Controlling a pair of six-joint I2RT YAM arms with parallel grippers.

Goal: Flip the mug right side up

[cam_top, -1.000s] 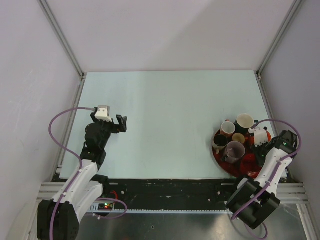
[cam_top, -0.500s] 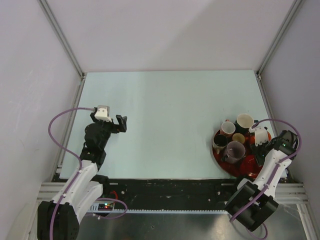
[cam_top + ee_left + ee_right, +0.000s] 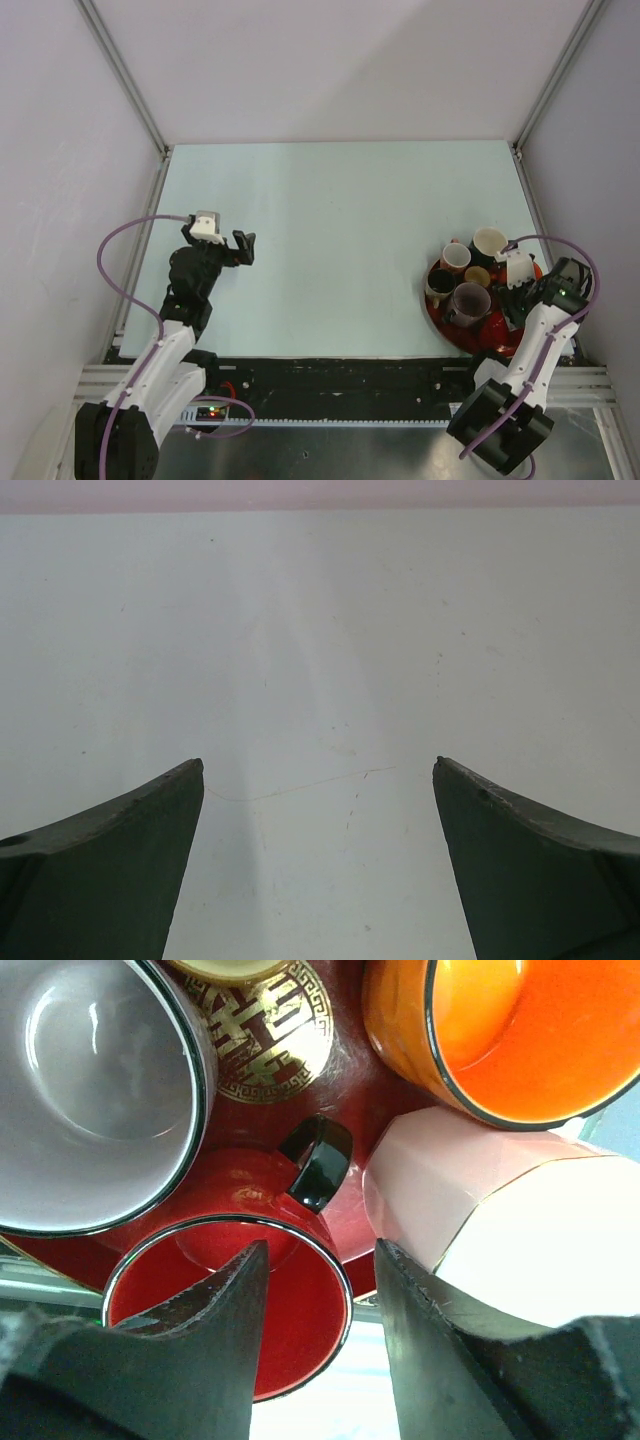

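The right gripper [image 3: 320, 1248] is holding its 2 jaws apart; the rim of the red mug [image 3: 300, 1325] is sitting in the gap, 1 jaw in front of the mug's mouth and 1 outside its wall, next to the pink mug [image 3: 470, 1210]; I cannot tell if they are touching it. The red mug seems to be standing upright on the red tray [image 3: 340, 1070], mouth facing the jaws, black handle [image 3: 316, 1162] showing just past the rim; so its long way is pointing straight out from the jaws. The right arm is bending low over the tray's near side; the left gripper [image 3: 238, 245], jaws apart too, is hanging over the table [image 3: 320, 630], far away.
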